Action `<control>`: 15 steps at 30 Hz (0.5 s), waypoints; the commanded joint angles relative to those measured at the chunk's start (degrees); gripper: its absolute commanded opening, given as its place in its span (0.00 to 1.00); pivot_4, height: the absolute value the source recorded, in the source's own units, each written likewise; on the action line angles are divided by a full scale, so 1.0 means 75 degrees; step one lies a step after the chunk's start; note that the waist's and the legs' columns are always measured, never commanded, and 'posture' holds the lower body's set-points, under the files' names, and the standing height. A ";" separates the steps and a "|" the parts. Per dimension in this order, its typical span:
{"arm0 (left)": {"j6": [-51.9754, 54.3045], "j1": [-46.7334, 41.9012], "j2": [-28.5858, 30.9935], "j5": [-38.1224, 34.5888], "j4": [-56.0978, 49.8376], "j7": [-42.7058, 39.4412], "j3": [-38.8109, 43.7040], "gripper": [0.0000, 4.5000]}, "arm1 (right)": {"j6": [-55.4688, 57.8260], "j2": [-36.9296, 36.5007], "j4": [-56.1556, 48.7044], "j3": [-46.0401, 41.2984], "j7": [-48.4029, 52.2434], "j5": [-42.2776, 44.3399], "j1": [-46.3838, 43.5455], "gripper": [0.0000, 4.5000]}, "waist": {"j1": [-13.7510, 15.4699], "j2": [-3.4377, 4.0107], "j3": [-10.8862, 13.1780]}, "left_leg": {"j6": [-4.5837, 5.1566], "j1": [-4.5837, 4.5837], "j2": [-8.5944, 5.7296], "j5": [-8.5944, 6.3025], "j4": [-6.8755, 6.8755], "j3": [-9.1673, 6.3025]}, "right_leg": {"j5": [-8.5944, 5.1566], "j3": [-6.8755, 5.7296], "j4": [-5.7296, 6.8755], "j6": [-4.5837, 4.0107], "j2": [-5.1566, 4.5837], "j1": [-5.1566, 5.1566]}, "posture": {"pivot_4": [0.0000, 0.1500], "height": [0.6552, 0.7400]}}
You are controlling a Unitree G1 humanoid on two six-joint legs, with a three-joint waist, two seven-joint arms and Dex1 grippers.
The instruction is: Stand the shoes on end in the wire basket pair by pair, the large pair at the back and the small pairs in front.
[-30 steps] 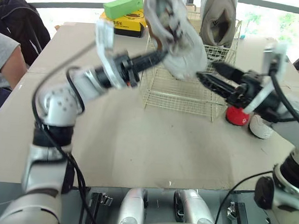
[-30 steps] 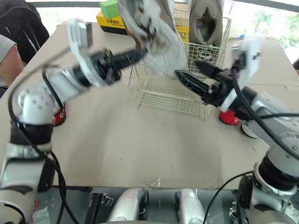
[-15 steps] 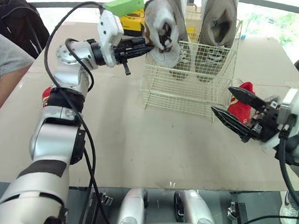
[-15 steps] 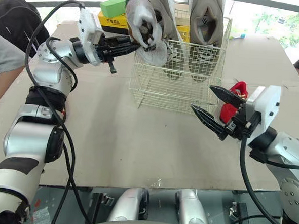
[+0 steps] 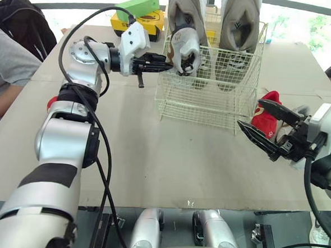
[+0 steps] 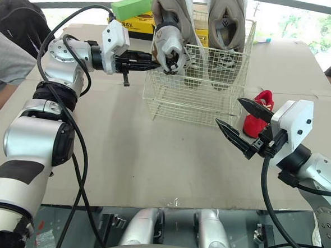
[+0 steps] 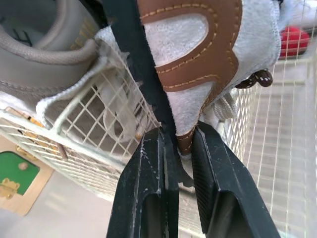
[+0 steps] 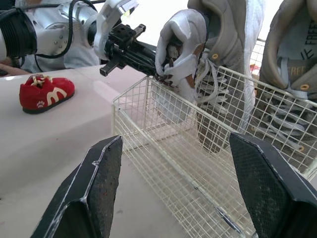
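Notably, left wrist view: left end effector [image 7: 177, 135] pinching white shoe [image 7: 250, 47].

Wire basket [image 5: 200, 108]: back row filled by two upright grey shoes [image 5: 239, 22], front left blocked by small white shoe [image 5: 187, 46] pinched in left gripper [image 5: 168, 65], front right open from above; table [image 5: 169, 158] before it bare; red shoe [image 6: 253, 128] crowded its right corner.
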 commanded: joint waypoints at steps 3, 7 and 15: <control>0.0529 -0.0074 0.0440 0.0171 -0.0127 -0.0693 0.0072 0.72 | -0.0285 -0.0192 -0.0095 -0.0060 0.0019 0.0082 0.0003 0.73 | -0.0038 0.0001 -0.0001 | 0.0001 0.0010 0.0000 0.0001 0.0002 -0.0002 | 0.0000 -0.0001 0.0005 0.0000 0.0002 0.0007 | 1.00 1.00; 0.1328 -0.0015 0.0926 -0.0040 -0.0670 -0.1258 0.0275 0.80 | -0.0373 -0.0300 0.0106 -0.0125 0.0186 -0.0003 0.0251 0.73 | -0.0038 0.0001 -0.0001 | 0.0001 0.0008 0.0000 0.0001 0.0008 -0.0008 | 0.0000 -0.0007 0.0005 0.0000 0.0002 0.0011 | 1.00 1.00; 0.3231 0.1420 0.1011 -0.1371 -0.3442 -0.1340 0.1087 0.80 | -0.0572 -0.0566 0.0778 -0.0029 0.0385 -0.0678 0.0635 0.73 | 0.0010 -0.0002 -0.0001 | 0.0001 -0.0008 0.0004 0.0001 0.0012 -0.0016 | 0.0000 -0.0028 -0.0001 0.0000 -0.0014 0.0009 | 1.00 1.00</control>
